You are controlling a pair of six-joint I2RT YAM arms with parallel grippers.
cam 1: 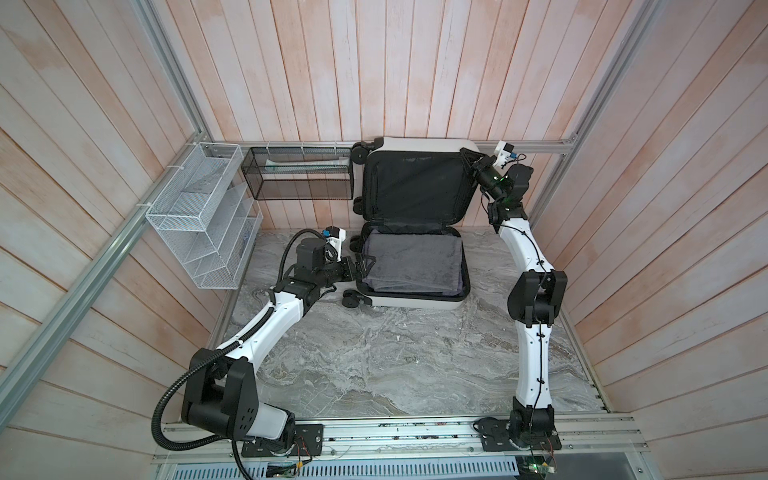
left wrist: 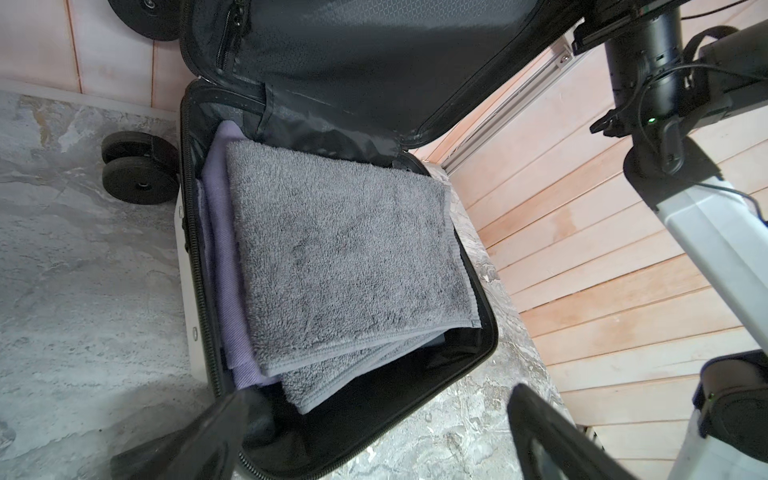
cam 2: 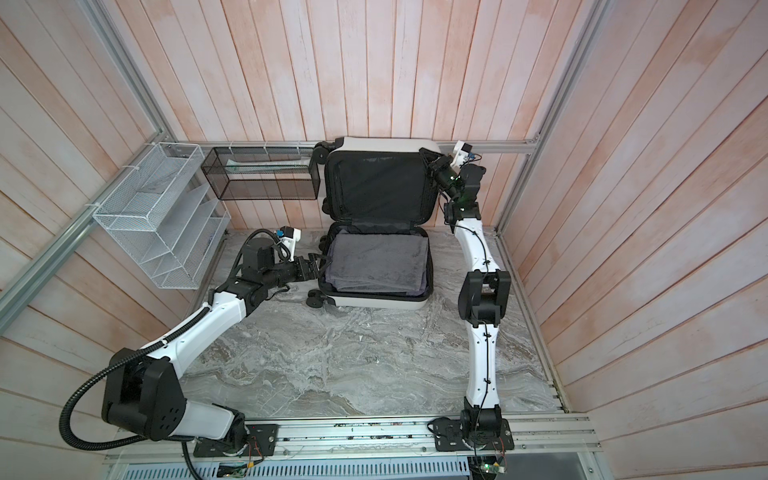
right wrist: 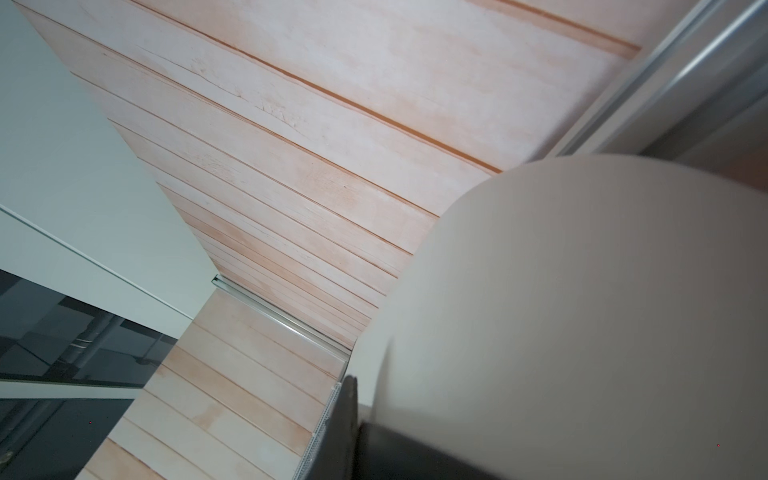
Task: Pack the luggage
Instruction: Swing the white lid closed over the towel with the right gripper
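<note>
The luggage (cam 1: 415,304) (cam 2: 380,302) lies open on the marble table, a white shell with black lining. Its lid (cam 1: 415,187) (cam 2: 378,187) stands upright against the back wall. In the lower half a folded grey towel (cam 1: 411,262) (left wrist: 340,257) lies over a lilac cloth (left wrist: 224,249). My left gripper (cam 1: 365,266) (cam 2: 322,266) (left wrist: 382,395) is open at the lower half's left rim, holding nothing. My right gripper (cam 1: 469,160) (cam 2: 430,156) (right wrist: 357,415) is shut on the lid's upper right corner; the white shell (right wrist: 582,311) fills the lower right of the right wrist view.
A black mesh basket (cam 1: 299,178) with a white tube (cam 1: 307,166) in it hangs on the back wall, left of the lid. A white wire rack (cam 1: 203,216) hangs on the left wall. Plank walls close in three sides.
</note>
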